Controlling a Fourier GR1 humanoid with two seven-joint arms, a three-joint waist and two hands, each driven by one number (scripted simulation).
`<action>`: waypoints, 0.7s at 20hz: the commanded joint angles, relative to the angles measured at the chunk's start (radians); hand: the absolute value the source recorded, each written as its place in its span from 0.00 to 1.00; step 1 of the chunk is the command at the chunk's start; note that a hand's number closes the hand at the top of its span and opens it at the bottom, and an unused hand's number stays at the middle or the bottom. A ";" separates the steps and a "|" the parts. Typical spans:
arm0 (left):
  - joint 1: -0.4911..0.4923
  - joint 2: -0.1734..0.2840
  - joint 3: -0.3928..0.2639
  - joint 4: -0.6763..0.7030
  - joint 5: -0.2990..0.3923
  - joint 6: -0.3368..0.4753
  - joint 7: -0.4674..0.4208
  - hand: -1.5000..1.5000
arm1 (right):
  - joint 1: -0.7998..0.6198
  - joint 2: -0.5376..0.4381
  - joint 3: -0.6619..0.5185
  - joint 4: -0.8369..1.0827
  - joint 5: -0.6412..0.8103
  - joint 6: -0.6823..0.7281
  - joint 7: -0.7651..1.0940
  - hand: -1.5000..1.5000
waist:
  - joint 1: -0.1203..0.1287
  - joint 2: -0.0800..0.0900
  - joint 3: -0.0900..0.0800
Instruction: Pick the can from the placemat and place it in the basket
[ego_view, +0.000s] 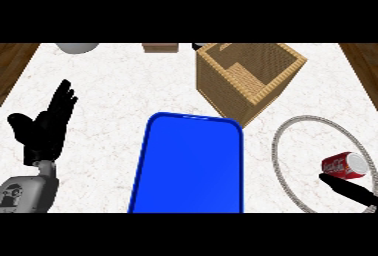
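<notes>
A red can (345, 165) stands upright at the far right, inside a round pale mat with a grey rim (275, 147). Only straight black fingers (351, 191) of my right hand (362, 196) show, coming in from the lower right corner; one tip reaches the can's lower left edge without curling round it. The wicker basket (221, 92) stands tilted at the upper right, its mouth showing and nothing visible inside. Resting at the left edge, my left hand (40, 131) is open with fingers up, holding nothing.
A large blue rectangular mat (188, 165) covers the counter's middle, between the two hands and just below the basket. At the back edge sit a grey rounded object (77, 47) and a small brown box (160, 48). Wooden floor shows past both side edges.
</notes>
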 joint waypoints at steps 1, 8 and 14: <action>-0.033 -0.017 0.008 -0.009 -0.029 0.004 0.046 0.50 | 0.045 0.009 -0.040 -0.004 -0.032 0.048 -0.048 0.00 | -0.003 0.000 0.000; 0.043 -0.065 -0.029 -0.116 -0.086 0.015 0.054 0.50 | -0.099 0.033 -0.075 0.191 -0.031 0.040 -0.125 0.00 | 0.003 0.000 0.001; 0.003 -0.053 0.049 -0.022 -0.067 -0.045 0.029 0.50 | -0.124 0.089 -0.065 0.212 0.044 0.039 -0.093 0.00 | 0.001 0.000 0.000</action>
